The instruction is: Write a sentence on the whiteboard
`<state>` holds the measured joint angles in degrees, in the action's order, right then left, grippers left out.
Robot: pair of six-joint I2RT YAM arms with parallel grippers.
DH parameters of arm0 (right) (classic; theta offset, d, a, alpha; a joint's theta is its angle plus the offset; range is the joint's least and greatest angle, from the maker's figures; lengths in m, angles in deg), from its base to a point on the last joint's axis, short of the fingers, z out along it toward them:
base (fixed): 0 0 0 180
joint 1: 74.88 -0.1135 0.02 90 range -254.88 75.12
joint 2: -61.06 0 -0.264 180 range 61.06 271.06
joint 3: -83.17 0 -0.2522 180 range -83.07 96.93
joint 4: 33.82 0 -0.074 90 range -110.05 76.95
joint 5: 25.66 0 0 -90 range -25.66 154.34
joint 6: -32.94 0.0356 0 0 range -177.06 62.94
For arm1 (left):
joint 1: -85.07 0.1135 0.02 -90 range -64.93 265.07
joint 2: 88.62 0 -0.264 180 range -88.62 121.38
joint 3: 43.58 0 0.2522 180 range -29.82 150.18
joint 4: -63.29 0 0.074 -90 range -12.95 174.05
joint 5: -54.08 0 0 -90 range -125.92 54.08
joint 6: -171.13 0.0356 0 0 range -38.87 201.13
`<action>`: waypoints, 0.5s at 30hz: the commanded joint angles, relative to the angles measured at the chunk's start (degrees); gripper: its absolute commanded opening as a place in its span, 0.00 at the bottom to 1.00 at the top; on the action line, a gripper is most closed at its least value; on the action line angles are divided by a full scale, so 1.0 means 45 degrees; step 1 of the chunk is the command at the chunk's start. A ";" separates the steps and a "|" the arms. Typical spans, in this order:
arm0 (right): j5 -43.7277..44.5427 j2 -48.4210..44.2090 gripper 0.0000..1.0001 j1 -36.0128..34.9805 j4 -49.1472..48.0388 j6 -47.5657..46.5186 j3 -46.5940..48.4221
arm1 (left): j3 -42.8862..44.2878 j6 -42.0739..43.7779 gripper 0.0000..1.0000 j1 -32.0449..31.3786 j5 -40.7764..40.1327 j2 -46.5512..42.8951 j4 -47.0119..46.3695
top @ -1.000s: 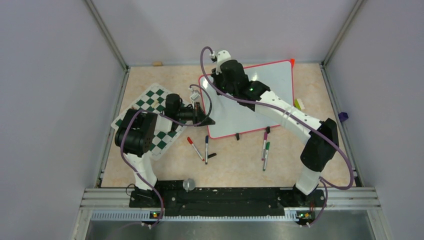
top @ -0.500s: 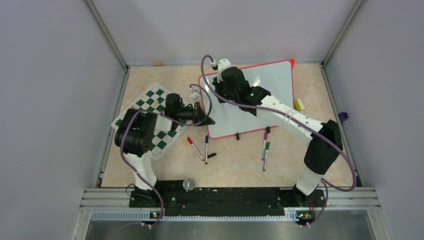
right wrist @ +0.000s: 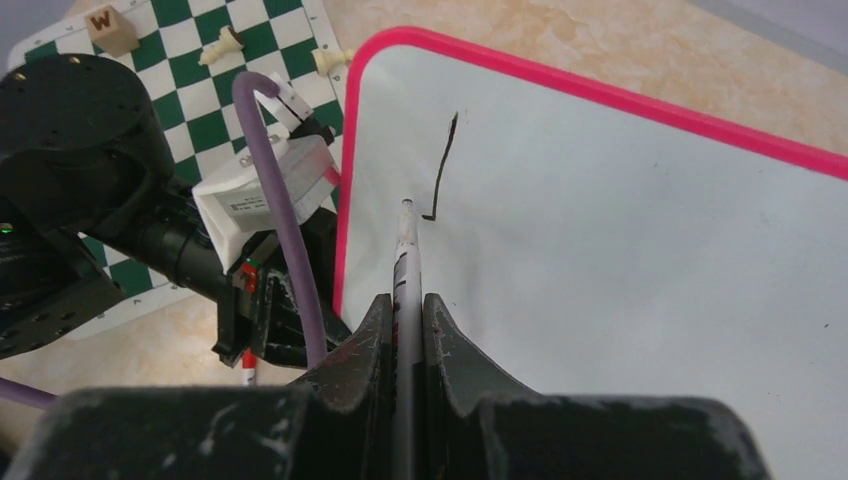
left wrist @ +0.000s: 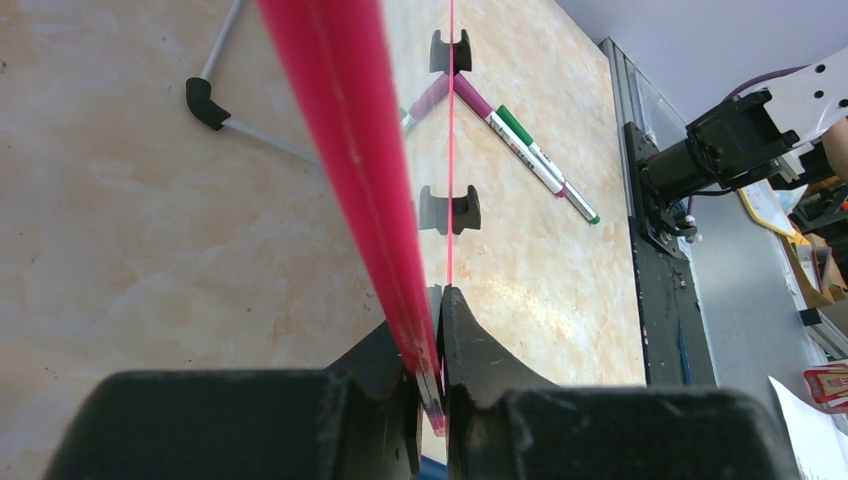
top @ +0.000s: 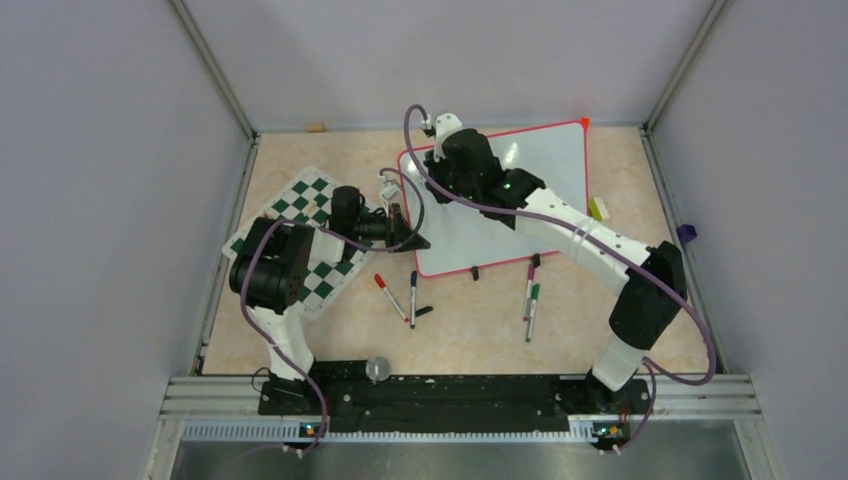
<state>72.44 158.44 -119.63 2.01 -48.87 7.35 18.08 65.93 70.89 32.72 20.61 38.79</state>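
The whiteboard (top: pixel 550 160), white with a thin red frame, lies at the back middle of the table. My left gripper (top: pixel 413 240) is shut on its left red frame (left wrist: pixel 345 130), near the front left corner; the jaws clamp the edge (left wrist: pixel 428 300). My right gripper (top: pixel 447 165) is above the board's far left part, shut on a marker (right wrist: pixel 405 260) that points down at the white surface (right wrist: pixel 620 230). A short black stroke with a small hook at its lower end (right wrist: pixel 443 165) sits just beyond the marker tip.
A green-and-white chess mat (top: pixel 300 210) lies left of the board, with pieces (right wrist: pixel 228 40) and a lettered wooden block (right wrist: pixel 108 28). Several loose markers lie in front of the board: red (top: pixel 390 296), blue (top: pixel 413 298), purple (top: pixel 530 280), green (top: pixel 533 310). A small yellow-green object (top: pixel 598 207) lies at the right.
My right wrist has moved a little toward the board's front edge with the marker in it. The left arm has not moved.
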 commanded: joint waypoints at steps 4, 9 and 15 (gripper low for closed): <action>0.0264 -0.0558 0.00 0.0023 -0.0281 -0.0032 0.1280 | -0.0194 0.1694 0.00 -0.0229 0.0333 0.0041 0.0961; 0.0403 -0.0247 0.00 0.0062 -0.0282 -0.0140 0.1429 | -0.0175 0.1694 0.00 -0.0228 0.0327 0.0056 0.0983; 0.0624 0.0038 0.00 0.0062 -0.0283 -0.0224 0.1486 | -0.0172 0.1755 0.00 -0.0229 0.0310 0.0033 0.1050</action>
<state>73.78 158.33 -119.59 2.27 -49.11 10.82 18.28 66.30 70.89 32.85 20.61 39.25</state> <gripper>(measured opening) 0.086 0.121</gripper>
